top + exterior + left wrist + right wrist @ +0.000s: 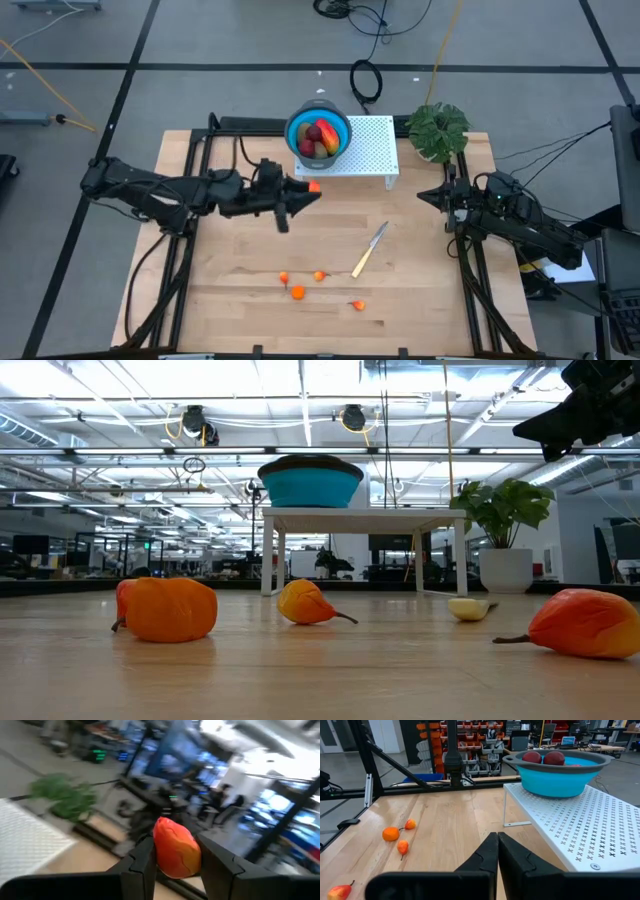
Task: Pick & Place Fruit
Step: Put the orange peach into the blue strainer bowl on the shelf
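Holding a small orange fruit (175, 847) clamped between its fingers, the left gripper (312, 188) sits raised just beside the white perforated metal stand (375, 150), near the round blue bowl (342, 125) containing red and brown-green fruit (320, 138). Four tiny orange fruits (298, 292) lie on the near wooden table (230, 290). The right gripper (497, 851) waits at the right, fingers together.

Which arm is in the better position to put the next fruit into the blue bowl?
Left. The left gripper already holds an orange fruit just beside the blue bowl. The right gripper is shut, empty, and waits by the plant.
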### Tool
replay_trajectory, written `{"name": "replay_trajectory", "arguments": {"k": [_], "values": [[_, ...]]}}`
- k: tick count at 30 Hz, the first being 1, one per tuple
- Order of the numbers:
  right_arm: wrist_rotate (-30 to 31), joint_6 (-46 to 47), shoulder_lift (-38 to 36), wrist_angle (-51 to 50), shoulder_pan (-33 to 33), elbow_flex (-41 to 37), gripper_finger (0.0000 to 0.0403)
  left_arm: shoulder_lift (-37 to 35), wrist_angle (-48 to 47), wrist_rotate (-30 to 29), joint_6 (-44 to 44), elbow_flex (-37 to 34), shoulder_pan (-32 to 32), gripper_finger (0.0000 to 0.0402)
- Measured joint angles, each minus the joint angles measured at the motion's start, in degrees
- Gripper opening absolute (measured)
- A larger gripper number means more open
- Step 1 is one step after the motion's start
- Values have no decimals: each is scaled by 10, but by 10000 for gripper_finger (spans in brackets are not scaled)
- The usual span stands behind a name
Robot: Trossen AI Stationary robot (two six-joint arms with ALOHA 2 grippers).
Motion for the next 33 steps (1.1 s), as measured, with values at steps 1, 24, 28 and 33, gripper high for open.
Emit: {"name": "replay_trajectory", "arguments": {"k": [1, 24, 28, 33], "values": [[0, 0, 0, 0, 0, 0, 4, 2, -9, -12, -3, 0, 6, 120], [1, 0, 0, 0, 0, 0, 4, 81, -321, -9, 20, 115, 191, 120], [0, 0, 0, 0, 0, 0, 4, 108, -378, -9, 51, 168, 227, 120], [0, 0, 0, -1, 0, 0, 4, 152, -407, -9, 110, 220, 272, 120]]}}
